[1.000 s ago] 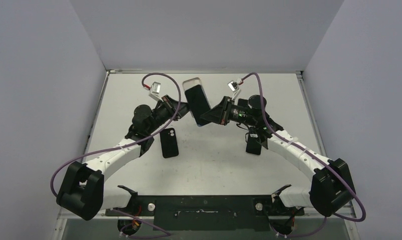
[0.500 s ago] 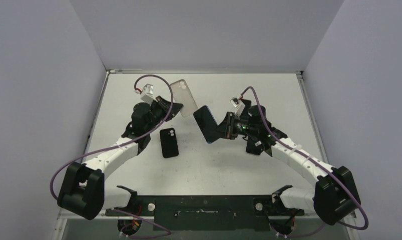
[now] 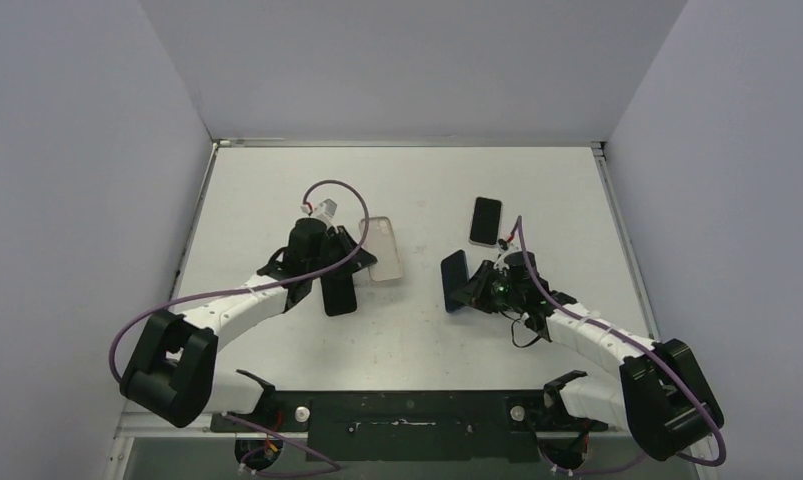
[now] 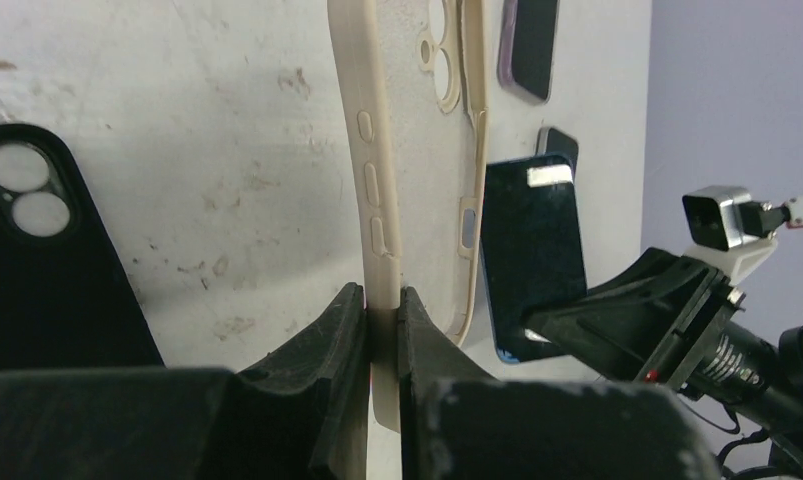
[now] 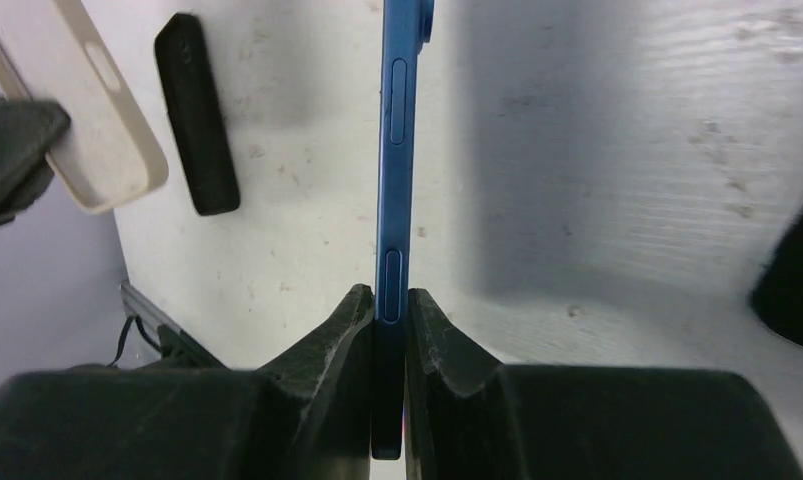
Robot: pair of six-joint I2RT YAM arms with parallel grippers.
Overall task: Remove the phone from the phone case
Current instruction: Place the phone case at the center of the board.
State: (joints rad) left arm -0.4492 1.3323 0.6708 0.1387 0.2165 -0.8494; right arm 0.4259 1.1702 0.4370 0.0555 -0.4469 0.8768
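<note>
From above, the left claw [image 3: 365, 255] pinches the empty case [image 3: 383, 250] by one edge, and the right claw [image 3: 467, 290], well apart, clamps the phone [image 3: 454, 282], which sticks out past its tips. At the left wrist, the case's side wall sits between shut fingers [image 4: 339, 335], a black case [image 4: 37, 260] left of them. At the right wrist, the phone stands edge-on between the fingers [image 5: 345, 340], the case ahead-left.

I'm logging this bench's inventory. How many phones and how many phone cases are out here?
Phones: 3 (blue phone in the right gripper; two dark-screened phones on the table)
Phone cases: 2 (beige case in the left gripper; black case on the table)
Total: 5
</note>
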